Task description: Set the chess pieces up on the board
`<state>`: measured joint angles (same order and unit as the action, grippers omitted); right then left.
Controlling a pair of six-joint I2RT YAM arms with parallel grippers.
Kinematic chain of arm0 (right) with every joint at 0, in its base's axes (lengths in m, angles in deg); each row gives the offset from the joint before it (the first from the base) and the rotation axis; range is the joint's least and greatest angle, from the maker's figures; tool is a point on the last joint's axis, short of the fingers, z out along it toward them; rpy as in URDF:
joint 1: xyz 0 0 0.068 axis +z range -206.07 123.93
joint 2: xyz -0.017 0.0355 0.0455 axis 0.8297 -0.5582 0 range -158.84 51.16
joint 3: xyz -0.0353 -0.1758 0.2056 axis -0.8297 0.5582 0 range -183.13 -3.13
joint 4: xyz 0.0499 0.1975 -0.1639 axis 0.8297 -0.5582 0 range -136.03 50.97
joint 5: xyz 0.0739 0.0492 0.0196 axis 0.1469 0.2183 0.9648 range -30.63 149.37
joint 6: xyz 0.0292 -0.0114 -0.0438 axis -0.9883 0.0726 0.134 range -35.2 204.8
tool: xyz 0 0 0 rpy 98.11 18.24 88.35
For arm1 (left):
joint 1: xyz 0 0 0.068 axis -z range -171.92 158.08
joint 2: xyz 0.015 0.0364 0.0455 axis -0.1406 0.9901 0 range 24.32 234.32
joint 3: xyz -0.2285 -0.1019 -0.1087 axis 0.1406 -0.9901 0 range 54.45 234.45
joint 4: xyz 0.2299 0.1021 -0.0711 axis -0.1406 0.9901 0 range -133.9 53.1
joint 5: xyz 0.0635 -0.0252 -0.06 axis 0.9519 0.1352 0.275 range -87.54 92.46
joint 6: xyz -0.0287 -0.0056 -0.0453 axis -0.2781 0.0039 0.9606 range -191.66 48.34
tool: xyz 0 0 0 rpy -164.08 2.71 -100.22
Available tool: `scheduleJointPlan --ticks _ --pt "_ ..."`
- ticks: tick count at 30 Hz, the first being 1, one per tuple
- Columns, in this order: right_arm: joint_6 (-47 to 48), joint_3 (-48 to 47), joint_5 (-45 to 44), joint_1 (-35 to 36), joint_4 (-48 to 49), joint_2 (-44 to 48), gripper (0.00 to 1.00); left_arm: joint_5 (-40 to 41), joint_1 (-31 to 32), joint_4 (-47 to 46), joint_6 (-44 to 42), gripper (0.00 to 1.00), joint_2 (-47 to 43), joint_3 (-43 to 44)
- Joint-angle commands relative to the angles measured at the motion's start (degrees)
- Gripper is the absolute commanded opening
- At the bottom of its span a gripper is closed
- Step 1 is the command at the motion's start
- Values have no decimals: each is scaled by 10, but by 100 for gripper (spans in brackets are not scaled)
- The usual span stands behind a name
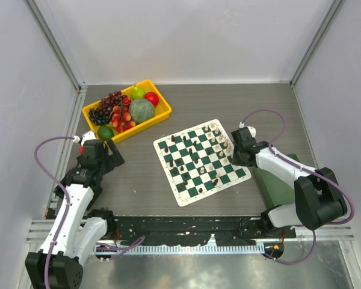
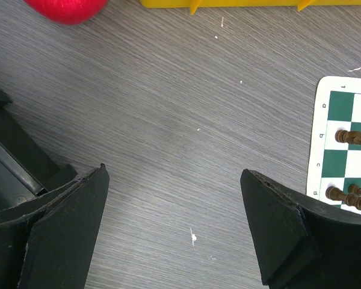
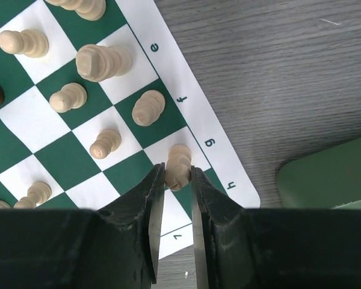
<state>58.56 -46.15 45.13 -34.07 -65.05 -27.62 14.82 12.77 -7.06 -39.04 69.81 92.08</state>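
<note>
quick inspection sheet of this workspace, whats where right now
surface: grey wood-grain table, a few white specks
job's things: board lies skewed mid-table; cream chess pieces line its right side, dark pieces scattered over the rest
clutter: yellow bin of fruit far left; green tray under the right arm
grippers: left gripper open over bare table; right gripper opening around a cream piece at the board's g-h corner
cables: purple cables loop off both arms
surroundings: white walls; nothing else seen

Checkered board, lying flat and askew
Its cream pieces stand near one edge, dark pieces near the opposite edge.
</note>
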Motion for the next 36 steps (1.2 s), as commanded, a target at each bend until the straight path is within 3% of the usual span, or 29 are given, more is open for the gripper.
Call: scheduleJointPlan --ticks 1,9,19,24,36 --pt "3 5 2 -2 12 3 31 -1 -3 -19 2 99 0 5" --pt "19 -22 6 -2 -2 29 46 0 -3 -18 1 99 -1 6" --pt "36 -81 18 -1 -47 106 50 -1 -3 -19 2 99 -1 6" --pt "37 -100 74 10 -49 110 50 -5 -3 -21 3 99 -1 6" --pt "4 -136 73 167 -39 21 50 -5 -3 -19 4 99 -4 10"
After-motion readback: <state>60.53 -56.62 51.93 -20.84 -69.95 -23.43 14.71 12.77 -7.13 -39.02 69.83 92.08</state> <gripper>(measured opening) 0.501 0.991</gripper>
